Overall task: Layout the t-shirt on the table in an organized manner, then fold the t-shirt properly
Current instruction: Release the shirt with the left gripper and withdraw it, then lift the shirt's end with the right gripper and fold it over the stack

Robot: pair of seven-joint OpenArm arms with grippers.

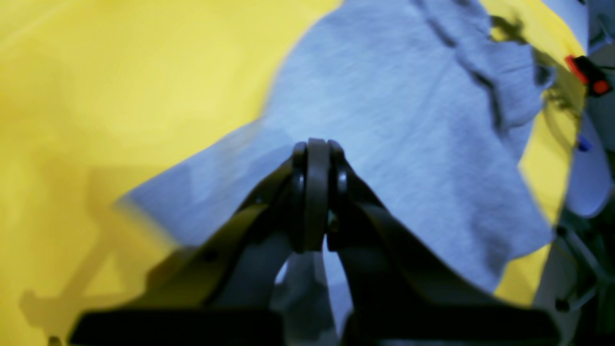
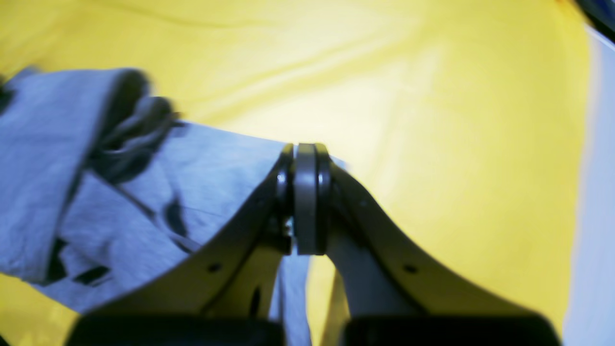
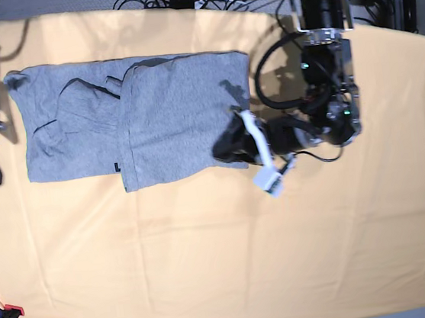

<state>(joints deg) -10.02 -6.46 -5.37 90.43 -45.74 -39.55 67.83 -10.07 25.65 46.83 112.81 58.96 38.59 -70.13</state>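
**Grey t-shirt lying lengthwise across the far half of the worktop**

In the base view the t-shirt (image 3: 147,120) lies flat on the yellow-orange worktop (image 3: 225,265), its long axis running left to right across that view. One layer is folded over the middle, leaving a lapped edge. The plain grey side faces up there.

The left gripper (image 3: 228,148) sits at the shirt's right-hand end in that view, raised well above the cloth. The left wrist view shows what the base view cannot: the jaws pressed together with grey fabric only below them, so this gripper (image 1: 317,192) is not holding the t-shirt (image 1: 384,110).

The right wrist view shows dark shadows among the folds. There the right gripper (image 2: 306,197) has its jaws together high above the table, clear of the shirt.
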